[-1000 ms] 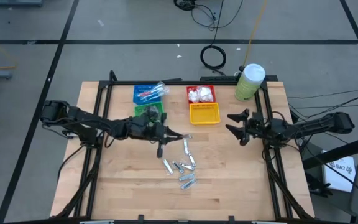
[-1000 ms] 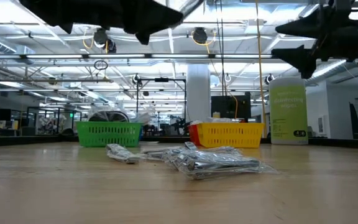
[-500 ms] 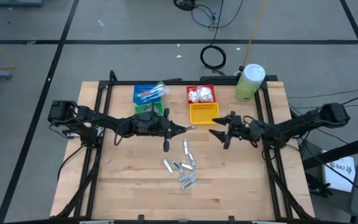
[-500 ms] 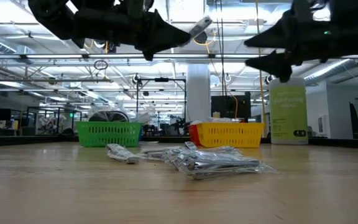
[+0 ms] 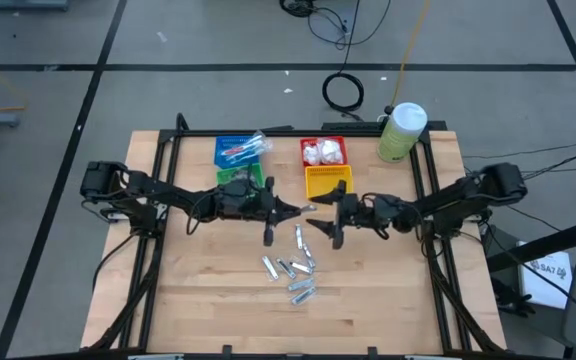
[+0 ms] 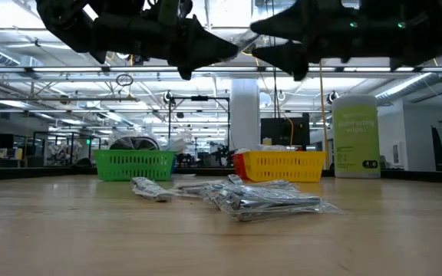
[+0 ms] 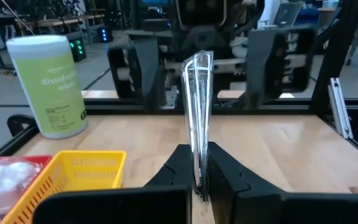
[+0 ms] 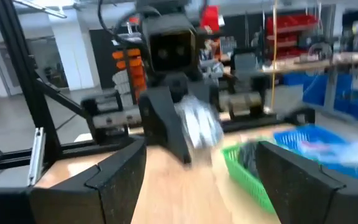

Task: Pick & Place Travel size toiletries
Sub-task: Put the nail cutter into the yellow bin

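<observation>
My left gripper (image 5: 290, 209) hovers over the table's middle, shut on a small silver nail clipper in clear wrap (image 7: 199, 106). My right gripper (image 5: 320, 214) faces it from the right, open; its fingers (image 8: 107, 177) stand wide just short of the packet's free end (image 8: 199, 127) and touch nothing. Several more silver nail clippers lie loose on the wood nearer the front. In the low view both grippers (image 6: 229, 46) (image 6: 271, 34) hang high above that pile (image 6: 244, 198). My left gripper pinches the wrapped nail clipper's near end (image 7: 199, 177) between its two fingers. The fingers lie level and point toward the table's right. The packet juts out past the fingertips, on edge, lifted clear of the table.
Four small baskets stand at the back: blue (image 5: 240, 150) with toothbrushes, green (image 5: 240, 178), red (image 5: 323, 150) with white packets, yellow (image 5: 328, 181). A tall pale-green canister (image 5: 402, 130) stands at the back right. Bare wood lies to the left, right and front of the pile.
My right gripper has swept from the table's right side toward the left, up to my left gripper and its packet, and has stayed open. My left gripper has sunk a little with the packet still in its hold.
</observation>
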Controlling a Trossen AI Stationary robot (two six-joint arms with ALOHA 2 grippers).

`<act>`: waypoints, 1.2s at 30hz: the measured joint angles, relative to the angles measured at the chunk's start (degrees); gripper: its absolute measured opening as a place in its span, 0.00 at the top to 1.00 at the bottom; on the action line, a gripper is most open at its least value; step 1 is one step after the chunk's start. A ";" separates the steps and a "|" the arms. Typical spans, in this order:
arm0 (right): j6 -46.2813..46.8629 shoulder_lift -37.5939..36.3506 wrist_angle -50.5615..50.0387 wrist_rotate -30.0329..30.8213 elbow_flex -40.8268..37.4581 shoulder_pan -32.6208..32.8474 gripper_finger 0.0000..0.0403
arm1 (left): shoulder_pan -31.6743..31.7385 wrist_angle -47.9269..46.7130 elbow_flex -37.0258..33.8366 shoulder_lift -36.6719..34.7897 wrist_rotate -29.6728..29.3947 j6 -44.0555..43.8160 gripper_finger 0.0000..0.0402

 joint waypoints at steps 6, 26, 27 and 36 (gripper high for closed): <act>-3.31 2.15 -0.18 0.03 2.78 -0.01 0.28 | -0.33 -0.33 0.00 0.00 0.11 -0.02 0.98; -4.21 2.17 -1.93 0.03 2.82 -0.09 0.72 | -0.50 -0.41 0.00 0.00 0.19 0.07 0.98; -4.19 2.17 -1.91 0.02 2.82 -0.09 0.76 | -0.50 -0.41 0.00 0.00 0.60 0.03 0.98; -4.21 2.15 -1.89 -0.34 2.82 -0.09 0.93 | -0.48 -0.45 0.00 0.00 0.54 -4.26 0.87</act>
